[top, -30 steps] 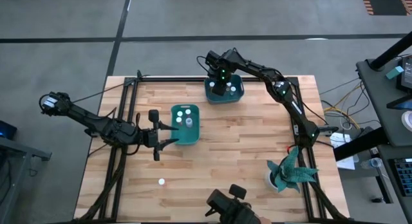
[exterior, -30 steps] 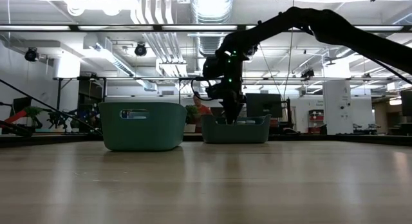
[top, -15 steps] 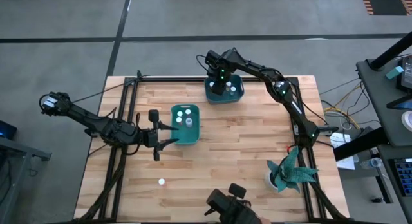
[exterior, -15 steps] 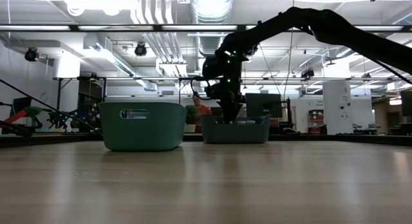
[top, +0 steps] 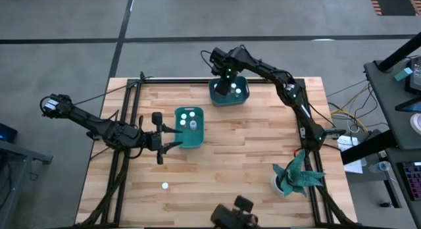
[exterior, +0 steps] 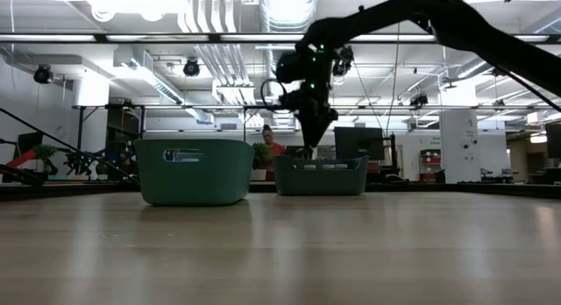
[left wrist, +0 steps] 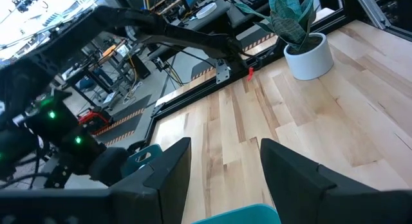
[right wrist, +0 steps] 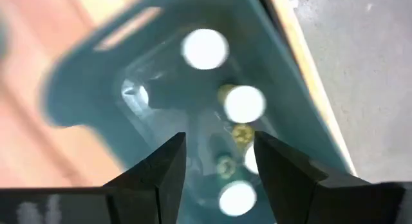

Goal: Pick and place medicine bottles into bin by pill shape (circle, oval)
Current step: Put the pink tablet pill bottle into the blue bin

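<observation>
Two teal bins stand on the wooden table: one at mid-left [top: 191, 128] with three white-capped bottles [top: 191, 117], and one at the far edge [top: 229, 92] with several bottles [right wrist: 244, 103]. One small bottle [top: 165, 185] stands alone near the table's near edge. My right gripper [top: 225, 79] hovers open and empty above the far bin [exterior: 322, 175], clear of its rim in the low view [exterior: 314, 137]. My left gripper [top: 172, 137] is open and empty, level, just left of the mid-left bin [left wrist: 251, 214].
A teal-leaved plant in a white pot [top: 294, 176] stands at the near right corner. A dark device [top: 233, 216] sits at the table's near edge. Black rails [top: 125, 124] run along the table's left and right sides. Bare wood lies between the bins and the plant.
My right gripper has risen from inside the far bin to above its rim, moving slightly toward the table's far edge. The bottles in the bin stay where they were.
</observation>
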Tool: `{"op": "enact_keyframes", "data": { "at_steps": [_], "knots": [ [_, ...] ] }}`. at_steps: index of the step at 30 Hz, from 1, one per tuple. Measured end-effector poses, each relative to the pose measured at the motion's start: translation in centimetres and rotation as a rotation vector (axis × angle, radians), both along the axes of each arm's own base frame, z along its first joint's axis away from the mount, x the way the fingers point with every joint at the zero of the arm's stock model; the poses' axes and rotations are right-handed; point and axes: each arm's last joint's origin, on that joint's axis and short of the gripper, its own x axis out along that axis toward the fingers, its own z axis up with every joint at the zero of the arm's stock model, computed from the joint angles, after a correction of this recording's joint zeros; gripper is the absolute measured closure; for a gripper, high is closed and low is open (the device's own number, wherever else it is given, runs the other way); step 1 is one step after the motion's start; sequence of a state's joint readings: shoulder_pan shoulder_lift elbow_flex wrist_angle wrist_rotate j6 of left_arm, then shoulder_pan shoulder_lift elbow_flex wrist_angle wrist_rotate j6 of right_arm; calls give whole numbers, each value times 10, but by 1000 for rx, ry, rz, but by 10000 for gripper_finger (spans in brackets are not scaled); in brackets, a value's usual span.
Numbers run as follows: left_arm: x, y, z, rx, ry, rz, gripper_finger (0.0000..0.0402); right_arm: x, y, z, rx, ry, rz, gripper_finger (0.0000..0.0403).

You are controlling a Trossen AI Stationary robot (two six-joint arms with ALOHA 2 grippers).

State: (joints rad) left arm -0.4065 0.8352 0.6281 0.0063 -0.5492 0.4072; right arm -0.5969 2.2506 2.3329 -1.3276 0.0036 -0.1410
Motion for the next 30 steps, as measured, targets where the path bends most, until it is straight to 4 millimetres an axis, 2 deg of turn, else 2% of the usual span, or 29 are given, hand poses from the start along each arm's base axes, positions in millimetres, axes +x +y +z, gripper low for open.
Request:
{"op": "enact_keyframes", "data": {
  "at_steps": [5, 10, 16, 22, 25, 30],
  "knots": [
    [0, 0, 0, 0, 0, 0, 230, 14, 42, 21, -14, -34, 75, 229],
    [0, 0, 0, -6, 0, 1, 230, 29, 96, 43, -28, -80, 174, 229],
    [0, 0, -1, -26, -3, 5, 230, 35, 163, 60, -87, -94, 265, 230],
    [0, 0, 0, -36, -8, 7, 230, 28, 226, 71, -164, -181, 353, 230],
    [0, 0, 0, -44, -16, 7, 230, 18, 252, 72, -175, -261, 408, 230],
    [0, 0, 1, -66, -26, 10, 230, -8, 283, 71, -194, -408, 474, 230]
  ]
}}
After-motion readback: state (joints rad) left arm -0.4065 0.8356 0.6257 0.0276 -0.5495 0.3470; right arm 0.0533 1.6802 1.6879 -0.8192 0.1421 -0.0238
